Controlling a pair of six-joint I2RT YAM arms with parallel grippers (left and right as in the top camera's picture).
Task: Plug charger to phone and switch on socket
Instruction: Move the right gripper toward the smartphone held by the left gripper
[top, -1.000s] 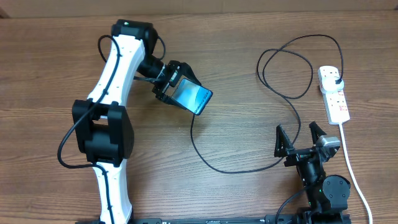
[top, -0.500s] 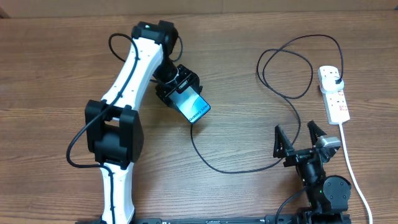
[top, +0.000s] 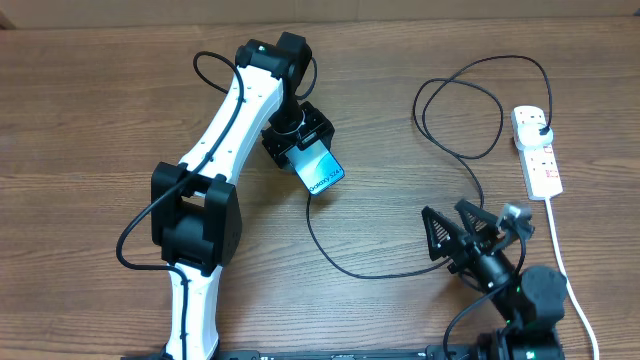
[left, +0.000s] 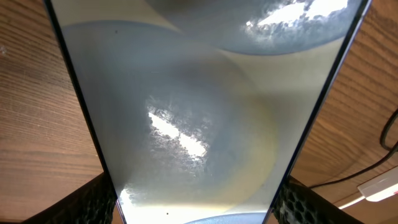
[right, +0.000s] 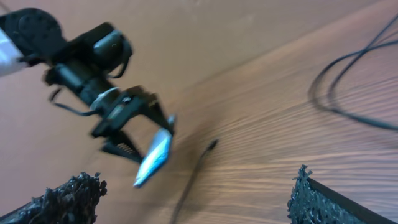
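Overhead: see the left tool (top: 300, 150) clamped on the phone (top: 322, 174), held tilted over the tabletop (top: 100, 100); charger (top: 372, 275) tip just below the phone, socket (top: 538, 150) well right of it, right tool (top: 455, 228) spread open and empty, lower right of the phone.
Left wrist: hold the phone steady between the fingers (left: 93, 200).
Right wrist: reach for the phone's free end and grip it.
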